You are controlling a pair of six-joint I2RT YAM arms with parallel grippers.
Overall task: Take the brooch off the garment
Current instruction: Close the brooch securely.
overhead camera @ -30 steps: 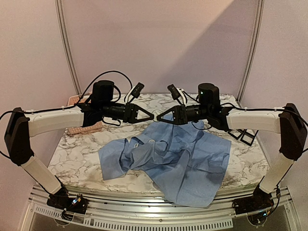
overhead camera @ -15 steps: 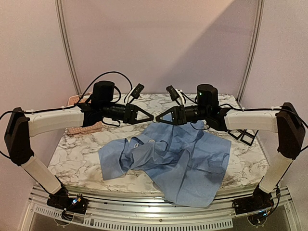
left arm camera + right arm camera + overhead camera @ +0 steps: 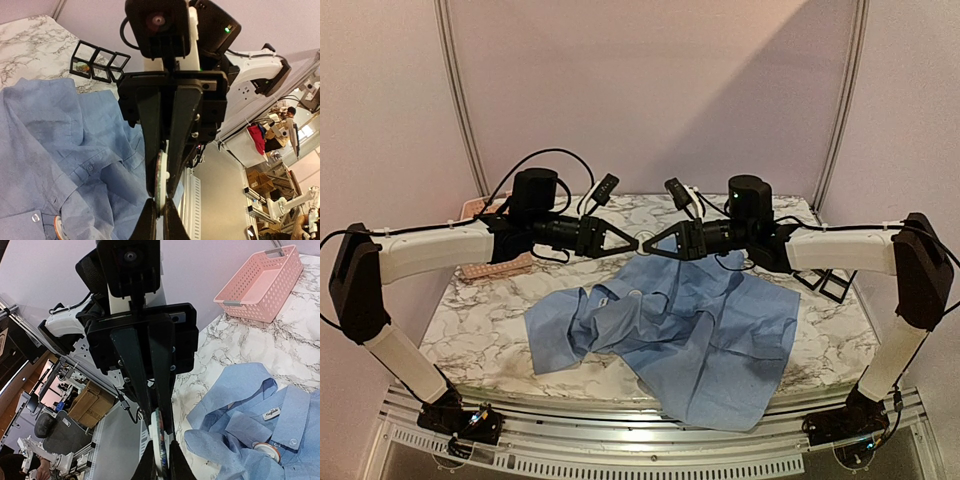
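Arms [image 3: 430, 250] level, tips meeting above garment [image 3: 700, 340]; left claw [image 3: 636, 243] and right claw [image 3: 648, 246] both pinch one edge-on brooch [image 3: 160, 182].

The crumpled light blue shirt [image 3: 720, 330] is spread on the table. A round brooch [image 3: 160, 175] is pinched edge-on above it by the left gripper [image 3: 159, 207] and right gripper [image 3: 161, 450]. A second brooch [image 3: 265, 450] is seen by the collar.

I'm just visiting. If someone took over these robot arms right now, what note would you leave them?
Left gripper: shut on a round disc, held edge-on in mid-air above the shirt.
Right gripper: closed on the same disc from the opposite side.
Shirt: crumpled on the table, with a round badge on it.
Done: the disc is clear of the cloth.
Left: probably release one grip, then remove the badge.
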